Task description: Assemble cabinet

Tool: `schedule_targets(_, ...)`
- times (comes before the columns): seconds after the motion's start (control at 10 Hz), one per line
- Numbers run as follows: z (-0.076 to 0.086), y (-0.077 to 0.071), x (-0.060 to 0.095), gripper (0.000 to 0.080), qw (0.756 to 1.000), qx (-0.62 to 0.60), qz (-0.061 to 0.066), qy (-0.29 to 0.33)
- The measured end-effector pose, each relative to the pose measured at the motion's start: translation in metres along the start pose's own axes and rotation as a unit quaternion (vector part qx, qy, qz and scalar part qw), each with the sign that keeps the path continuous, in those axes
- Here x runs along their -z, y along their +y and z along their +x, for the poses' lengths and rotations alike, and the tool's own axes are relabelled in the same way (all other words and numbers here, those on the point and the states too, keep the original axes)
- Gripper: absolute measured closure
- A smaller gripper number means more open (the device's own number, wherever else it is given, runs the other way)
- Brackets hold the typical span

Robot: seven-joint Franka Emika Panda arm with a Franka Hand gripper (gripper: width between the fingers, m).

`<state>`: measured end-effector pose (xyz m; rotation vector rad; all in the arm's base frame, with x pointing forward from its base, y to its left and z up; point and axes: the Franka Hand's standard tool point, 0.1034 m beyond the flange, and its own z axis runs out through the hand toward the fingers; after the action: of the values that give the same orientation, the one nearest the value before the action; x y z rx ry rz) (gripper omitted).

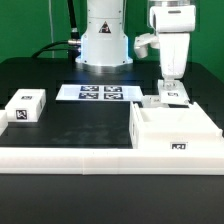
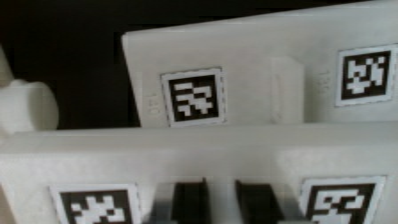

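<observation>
The cabinet (image 1: 175,128) is a large white open box with a tag on its front, at the exterior view's right. My gripper (image 1: 172,90) points straight down just behind it, onto a smaller white tagged part (image 1: 172,98). In the wrist view the two dark fingers (image 2: 189,203) stand close together, with a thin white strip of that part (image 2: 98,165) between them and its tags on either side. The gripper (image 2: 222,203) looks shut on it. Another white tagged surface (image 2: 267,60) lies beyond.
A small loose white tagged block (image 1: 25,105) sits at the exterior view's left. The marker board (image 1: 100,93) lies in front of the robot base (image 1: 105,40). A white rail (image 1: 70,155) runs along the front of the black table.
</observation>
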<state>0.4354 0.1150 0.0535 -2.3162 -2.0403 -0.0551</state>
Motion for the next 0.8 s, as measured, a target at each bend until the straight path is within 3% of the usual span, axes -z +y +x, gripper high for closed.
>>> schedule_targets(0.3, 0.0029, 0.0126, 0.001, 0.0729, 1.0, -0.005, -0.006, 0.004)
schedule_targets(0.8, 0.0034, 0.0133, 0.0011, 0.0729, 1.0, -0.012, -0.007, 0.004)
